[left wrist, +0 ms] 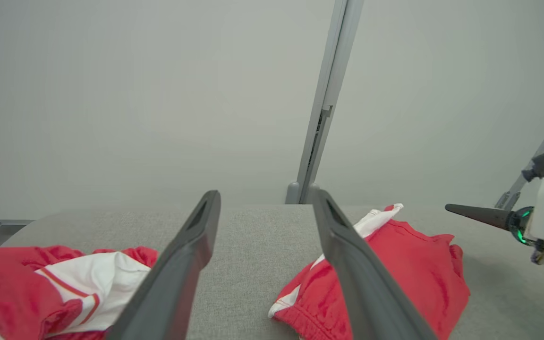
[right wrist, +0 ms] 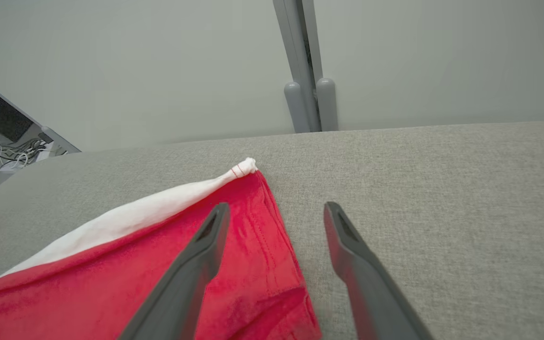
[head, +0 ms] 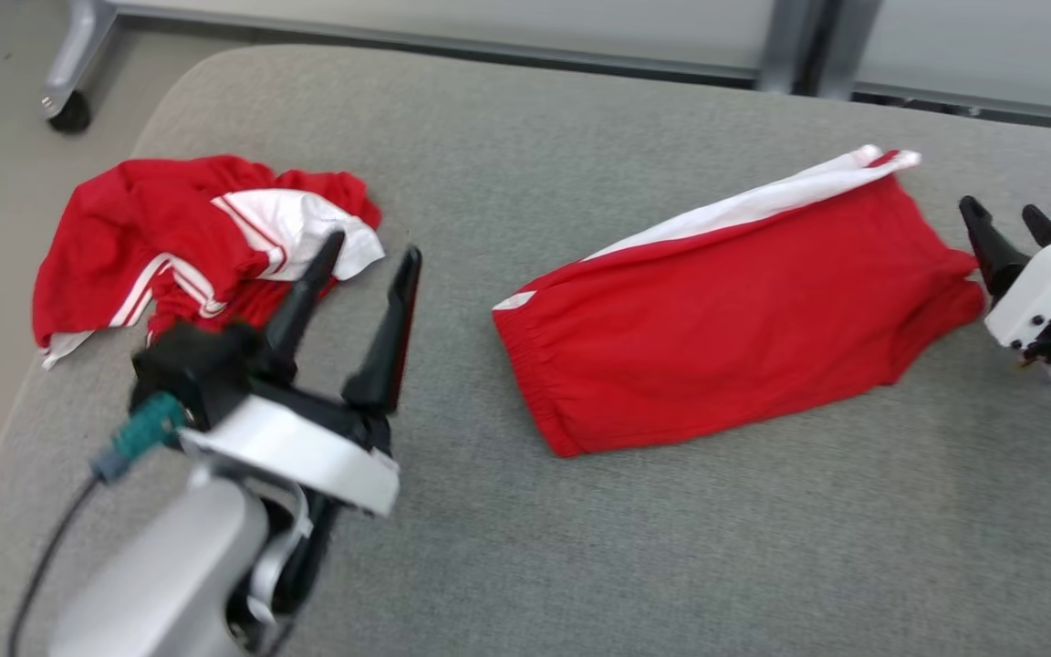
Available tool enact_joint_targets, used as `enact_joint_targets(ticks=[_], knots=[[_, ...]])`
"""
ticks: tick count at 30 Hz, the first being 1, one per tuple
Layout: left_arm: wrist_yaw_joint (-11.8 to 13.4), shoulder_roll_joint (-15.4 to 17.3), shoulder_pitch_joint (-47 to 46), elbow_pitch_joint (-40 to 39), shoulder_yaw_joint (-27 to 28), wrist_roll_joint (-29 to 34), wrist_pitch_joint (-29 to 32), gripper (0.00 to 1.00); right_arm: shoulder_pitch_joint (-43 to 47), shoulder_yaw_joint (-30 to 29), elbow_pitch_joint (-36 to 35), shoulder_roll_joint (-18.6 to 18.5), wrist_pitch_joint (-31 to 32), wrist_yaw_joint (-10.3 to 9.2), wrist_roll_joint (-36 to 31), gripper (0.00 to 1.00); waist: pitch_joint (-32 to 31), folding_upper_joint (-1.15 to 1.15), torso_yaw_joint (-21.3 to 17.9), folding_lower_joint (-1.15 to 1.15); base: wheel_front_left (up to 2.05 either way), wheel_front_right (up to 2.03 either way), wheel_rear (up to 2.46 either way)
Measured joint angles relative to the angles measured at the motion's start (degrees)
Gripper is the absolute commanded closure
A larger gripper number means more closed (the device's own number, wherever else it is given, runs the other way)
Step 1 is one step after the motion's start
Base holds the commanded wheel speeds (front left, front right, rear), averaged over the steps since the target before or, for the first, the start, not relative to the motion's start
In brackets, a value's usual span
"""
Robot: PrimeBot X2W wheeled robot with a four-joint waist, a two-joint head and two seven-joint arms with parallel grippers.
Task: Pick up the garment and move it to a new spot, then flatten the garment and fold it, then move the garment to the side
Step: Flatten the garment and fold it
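Two red pieces of clothing lay on the wide grey cloth-covered desk (head: 671, 547). One was a pair of flat red shorts (head: 726, 310) with a white stripe along the far side. The shorts lay smooth and slanted near the middle of the desk, a bit to the right. The other was a crumpled red and white cloth (head: 188, 242), bunched in a heap by the desk's left edge, well apart from the shorts.

The left tool (head: 373, 247) hung over the desk between the two pieces, just beside the heap. Its two long dark fingers stood wide apart and held nothing. In the left wrist view, bare grey desk showed between those fingers.

The right tool (head: 1002, 212) was just beside the right end of the shorts. Its fingers were spread wide too, and nothing was gripped. In the right wrist view, one finger was over the red edge of the shorts and the other was over bare desk. I could not tell if that finger touched the shorts.

Behind the desk stood a grey metal post (head: 795, 46), and a small black wheel (head: 69, 114) sat on the floor at the far left.
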Motion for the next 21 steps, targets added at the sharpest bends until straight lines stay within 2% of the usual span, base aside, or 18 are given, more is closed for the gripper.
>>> enact_joint_targets(ticks=[1,2,5,11,15,18,19,20,21], knots=[[0.0,-1.2,1.9,-0.8,1.5,1.9,0.0,0.00,-0.6,0.3,0.9,-0.4,0.5,0.00,0.0,0.00,0.4,0.00,0.6,0.00,0.00,0.00,0.00],[-0.9,-3.9,5.9,-1.7,4.0,3.9,0.0,0.00,-1.4,0.7,2.3,-0.7,2.4,0.00,1.0,0.00,1.1,0.00,1.8,0.00,0.00,0.00,0.00],[-3.0,-7.3,9.6,-1.7,6.4,6.8,0.0,0.00,-2.9,1.5,4.7,-1.1,5.7,0.00,2.1,0.00,2.2,0.00,3.6,0.00,0.00,0.00,0.00],[-7.0,-11.8,12.8,0.3,9.9,11.6,0.0,0.00,-4.9,2.3,9.5,-1.6,11.8,0.00,4.5,0.00,3.7,0.00,6.8,0.00,0.00,0.00,0.00],[-8.8,-13.6,14.1,1.0,12.2,14.5,0.0,0.00,-6.0,2.5,12.3,-1.5,17.4,0.00,6.5,0.00,3.9,0.00,8.1,0.00,0.00,0.00,0.00],[-9.7,-14.7,15.2,1.5,13.5,17.0,0.0,0.00,-6.3,2.3,13.4,-1.2,19.0,0.00,7.6,0.00,3.7,0.00,8.5,0.00,0.00,0.00,0.00],[-10.0,-15.1,15.5,1.7,13.8,17.7,0.0,0.00,-6.2,2.3,13.3,-1.1,19.3,0.00,8.0,0.59,3.5,0.00,8.5,0.00,0.00,0.00,0.00],[-10.4,-15.5,15.9,1.9,14.1,18.3,0.0,0.00,-6.1,2.2,13.0,-0.9,19.4,-0.01,8.6,1.00,3.3,0.00,8.6,0.00,0.00,0.00,0.00],[-10.6,-15.9,16.3,2.1,14.4,18.9,0.0,0.00,-5.7,2.2,12.5,-0.7,19.3,-0.01,8.9,1.00,3.1,0.00,8.5,0.00,0.00,0.00,0.00]])
